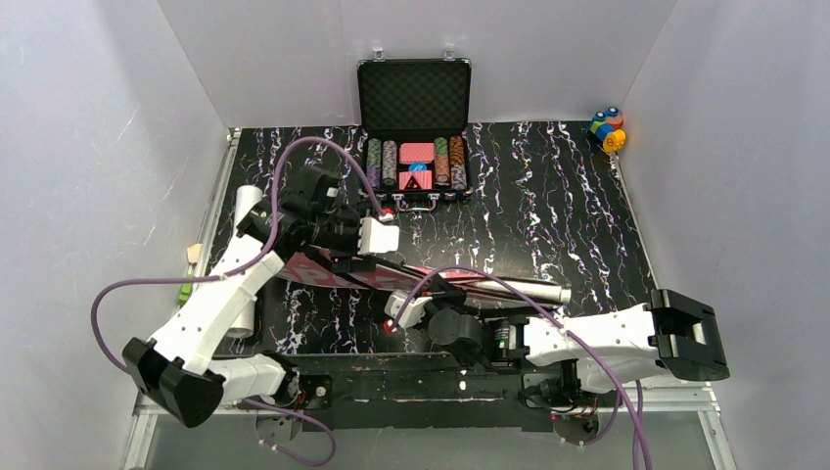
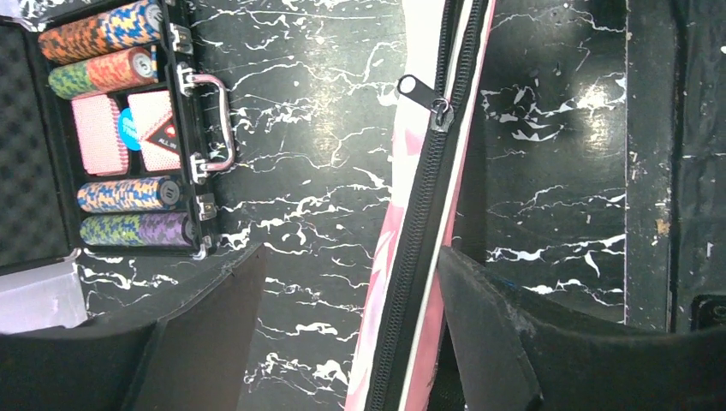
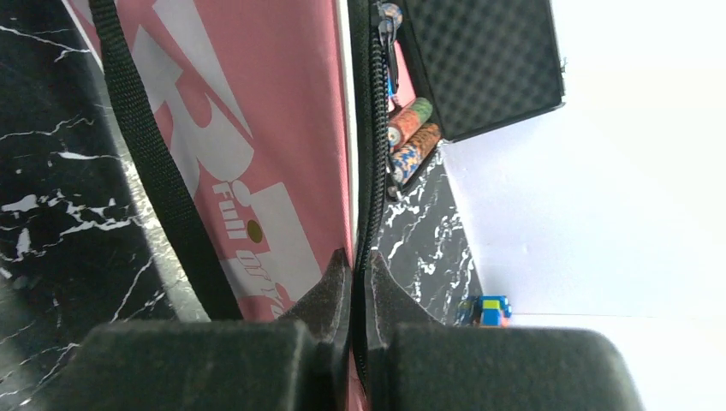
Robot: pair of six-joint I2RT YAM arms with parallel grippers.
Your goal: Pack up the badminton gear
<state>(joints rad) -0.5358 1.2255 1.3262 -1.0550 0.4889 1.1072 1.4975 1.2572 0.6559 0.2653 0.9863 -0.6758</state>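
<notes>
Pinched tight, the right gripper (image 3: 351, 267) grips the zippered edge of the pink cover (image 3: 257, 128), with the black strap (image 3: 145, 145) running alongside. Over at the left gripper (image 2: 347, 257), the fingers stand wide, straddling that same edge near the zipper pull (image 2: 417, 87). The cover lies across the marbled table (image 1: 548, 196), just in front of the open chip case (image 1: 413, 137).
</notes>
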